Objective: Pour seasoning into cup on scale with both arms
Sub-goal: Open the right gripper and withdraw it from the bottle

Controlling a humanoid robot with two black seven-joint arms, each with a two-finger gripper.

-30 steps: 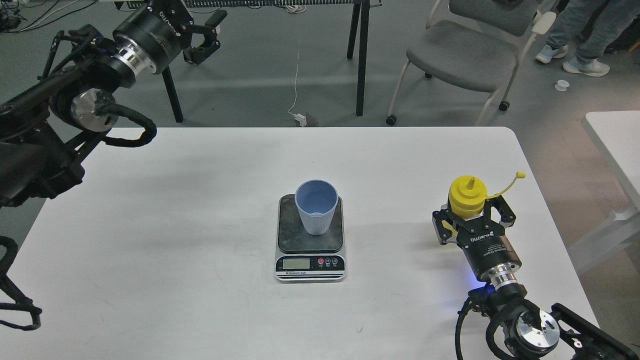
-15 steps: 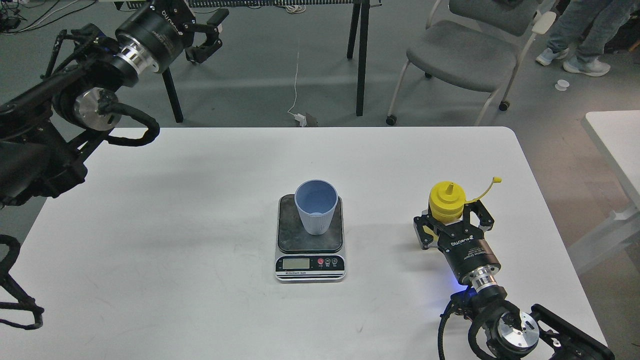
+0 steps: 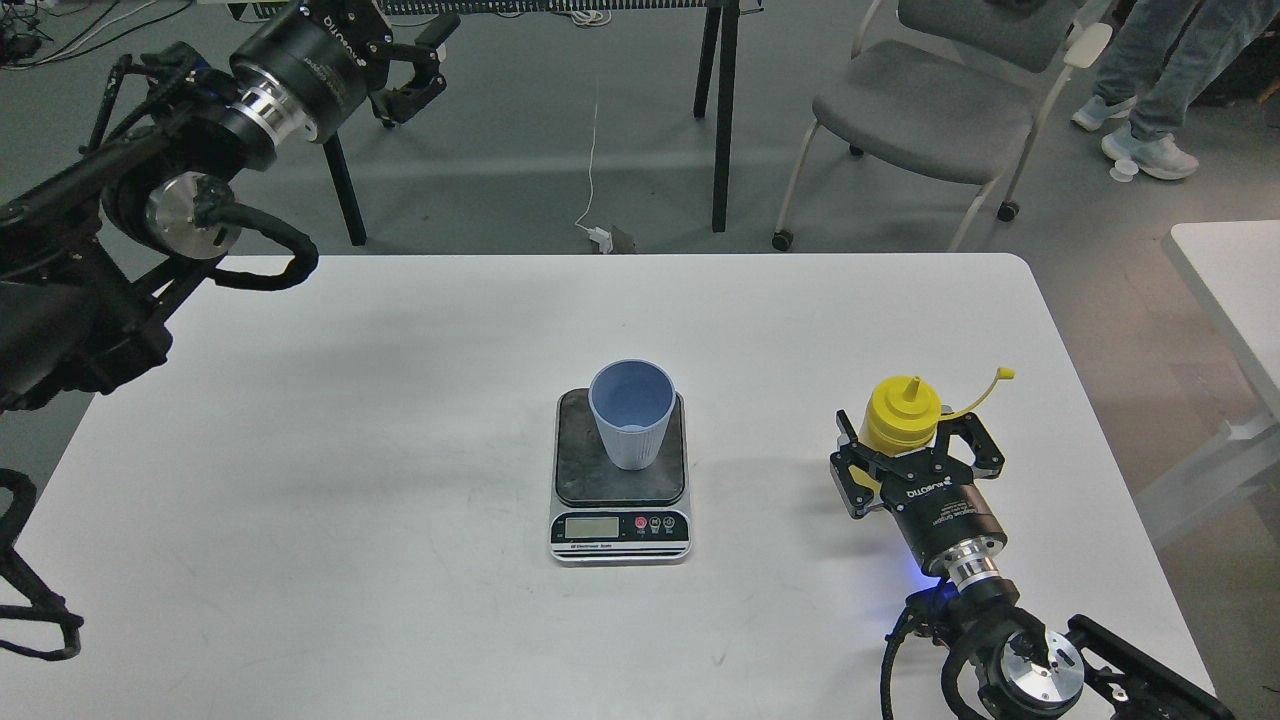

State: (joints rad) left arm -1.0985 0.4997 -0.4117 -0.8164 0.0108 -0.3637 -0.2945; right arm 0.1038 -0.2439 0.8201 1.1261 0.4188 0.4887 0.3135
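The light-blue ribbed cup [image 3: 632,410] stands upright on the dark platform of the small scale [image 3: 620,525] at the table's middle. The yellow squeeze bottle [image 3: 903,415] stands upright to the right of the scale, with its cone nozzle up and its cap strap [image 3: 985,392] sticking out to the right. My right gripper [image 3: 912,447] is open around the bottle's body from the near side. My left gripper [image 3: 418,68] hangs open and empty high at the far left, beyond the table's back edge.
The white table [image 3: 400,400] carries only the scale, cup and bottle. Behind it are black table legs [image 3: 722,110], a grey chair [image 3: 925,110] and a person's feet [image 3: 1145,150]. Another white table edge [image 3: 1235,290] is at the right.
My right gripper has carried the bottle left toward the scale, then slightly back right. The left arm has shifted only a little. The person's feet moved.
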